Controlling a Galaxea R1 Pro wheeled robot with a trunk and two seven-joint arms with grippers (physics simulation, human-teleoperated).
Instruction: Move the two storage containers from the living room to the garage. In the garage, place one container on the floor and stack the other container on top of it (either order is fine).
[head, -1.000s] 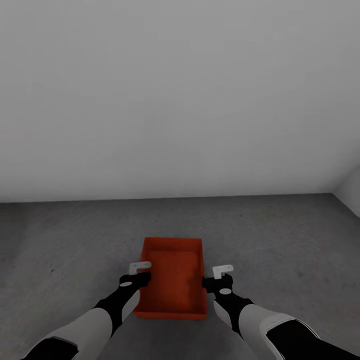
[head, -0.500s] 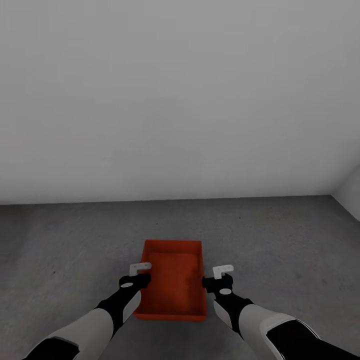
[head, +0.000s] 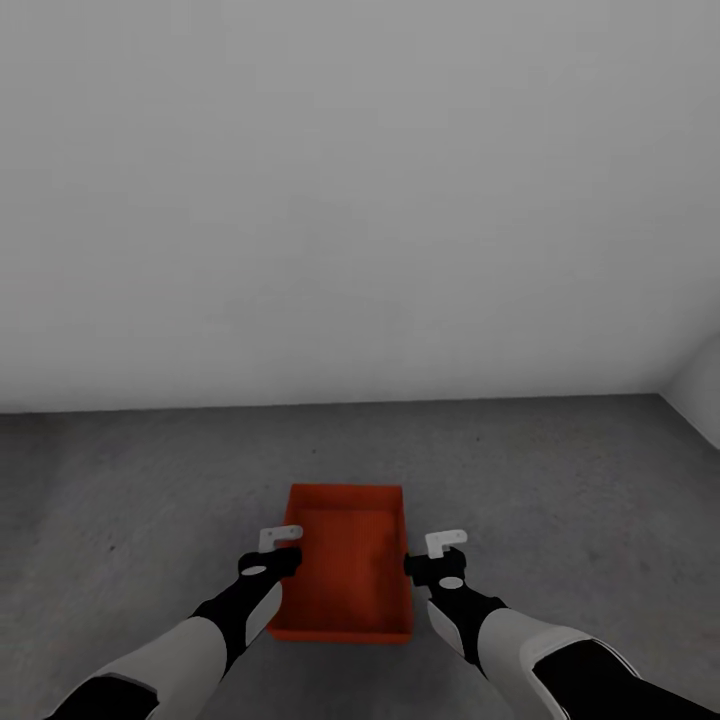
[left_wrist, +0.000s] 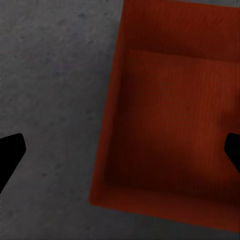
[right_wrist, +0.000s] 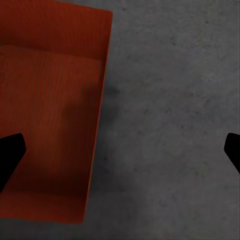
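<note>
In the head view the left gripper (head: 283, 548) is positioned at the left long wall of the storage container (head: 345, 565), with a white bracket above its black body. The left wrist view shows its two dark fingertips (left_wrist: 10, 157) spread wide apart, one over the floor (left_wrist: 50, 100) and the other over the container's interior (left_wrist: 170, 130); the gripper straddles the left wall with jaws wide open and grips nothing. The storage container is an orange-red, lidless, rectangular bin with thin plain walls that taper slightly toward a flat base; the interior is uniformly coloured and holds no contents. It sits on the dark grey, mottled concrete floor (head: 560, 480), between the two arms, long axis pointing away from the robot toward the pale grey wall (head: 360, 200). Whether the base rests fully on the floor cannot be determined. The left long wall is partly screened by the left arm in the head view, and each wrist view cuts off part of the container (right_wrist: 50, 100). The right gripper (head: 428, 556) is positioned at the right long wall. The right wrist view shows its fingertips (right_wrist: 10, 155) likewise wide apart, one over the container interior and one over bare floor (right_wrist: 170, 125), holding nothing. At the far right a second wall (head: 700, 385) meets the first at a corner.
</note>
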